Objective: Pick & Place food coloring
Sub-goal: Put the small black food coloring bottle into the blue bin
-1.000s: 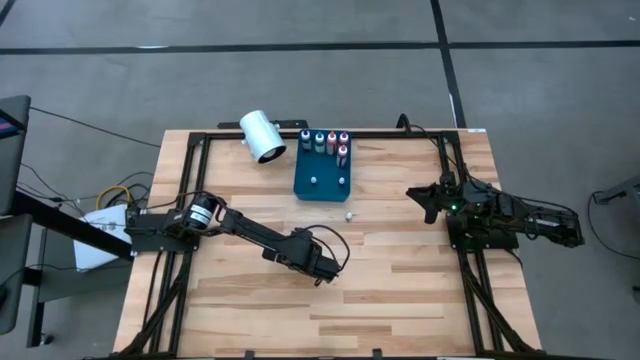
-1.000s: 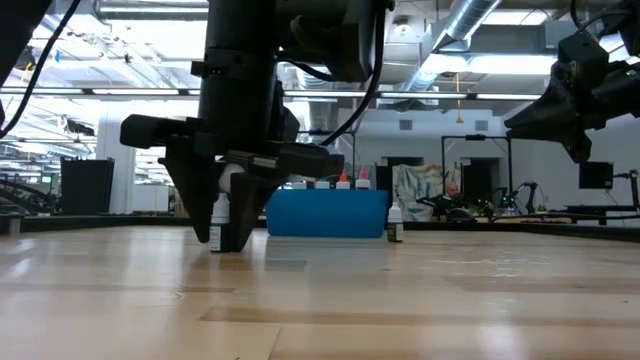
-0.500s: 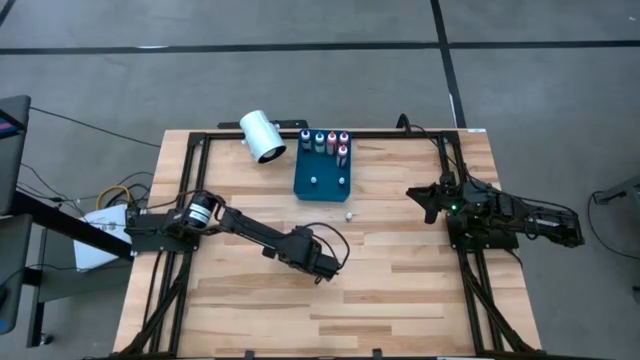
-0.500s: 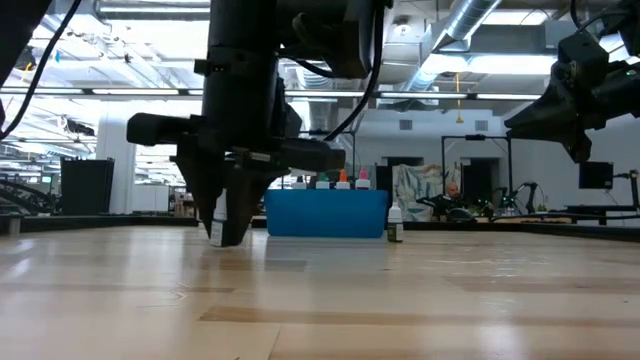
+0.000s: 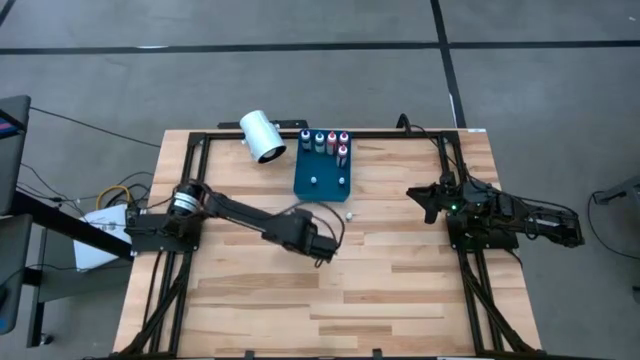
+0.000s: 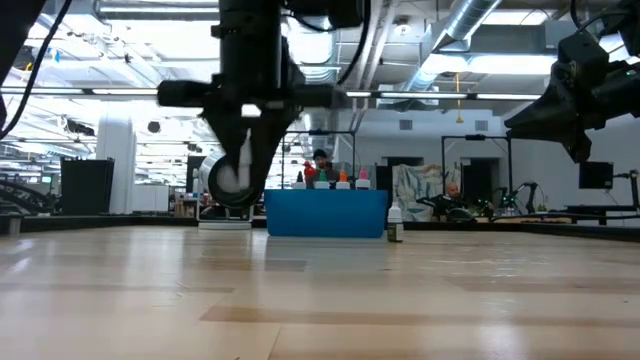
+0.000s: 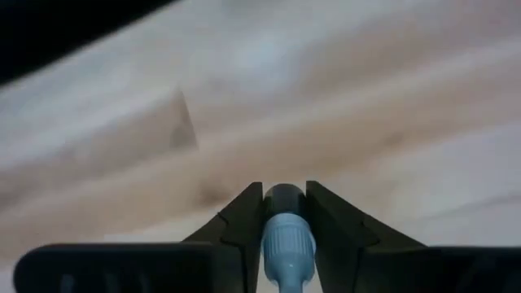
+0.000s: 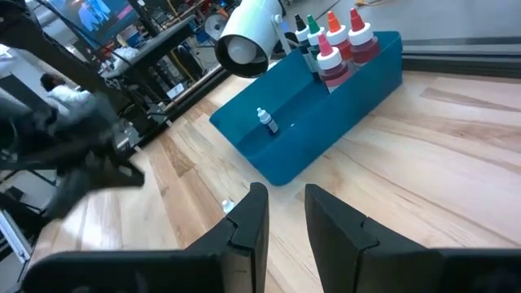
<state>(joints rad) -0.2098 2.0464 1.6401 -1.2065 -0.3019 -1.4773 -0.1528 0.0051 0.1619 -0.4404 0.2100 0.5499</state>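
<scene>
i see left pincer (image 7: 284, 213) clenched on tiny bottle (image 7: 286, 236), pale-blue ribbed cap; right pincer (image 8: 282, 213) parted, empty.

The left arm reaches from its base at the table's (image 5: 400, 290) left edge out over the middle of the table, its links nearly straight. The left gripper (image 5: 322, 246) hangs near the table's centre, lifted clear of the table top in the low view, with its fingers (image 7: 244, 216) pointing down. The fingers are clamped on a small bottle (image 7: 285, 236) with a pale blue cap. The right arm waits folded at the table's right edge. The right gripper (image 5: 424, 200) is held high above the table, pointing toward the table's middle, with a narrow gap between its fingers (image 8: 248, 220) and nothing between them.
</scene>
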